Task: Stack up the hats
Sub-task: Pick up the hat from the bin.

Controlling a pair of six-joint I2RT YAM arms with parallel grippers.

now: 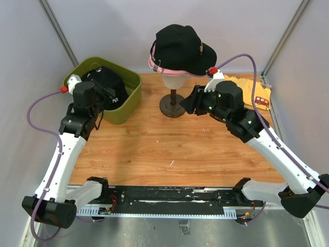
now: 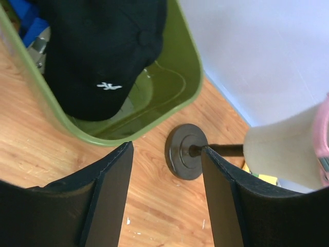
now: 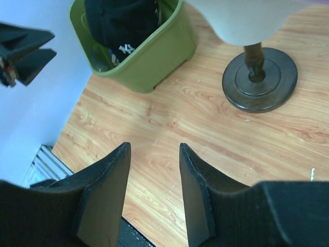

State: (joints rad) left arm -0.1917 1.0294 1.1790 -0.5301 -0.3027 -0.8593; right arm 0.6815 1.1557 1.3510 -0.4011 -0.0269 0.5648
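The far-left green bin (image 1: pixel 122 110) holds one black hat (image 1: pixel 110 78) not yet stacked; the far mannequin head (image 1: pixel 174 81) wears a second black hat (image 1: pixel 177 46) over a pink hat (image 1: pixel 156 65); we see left gripper (image 2: pixel 167 149) and right gripper (image 3: pixel 154 149) both parted, empty.

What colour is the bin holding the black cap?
The bin is olive green, best seen in the right wrist view.

Blue hat (image 2: pixel 24 18) mostly under blk hat (image 2: pixel 103 51)
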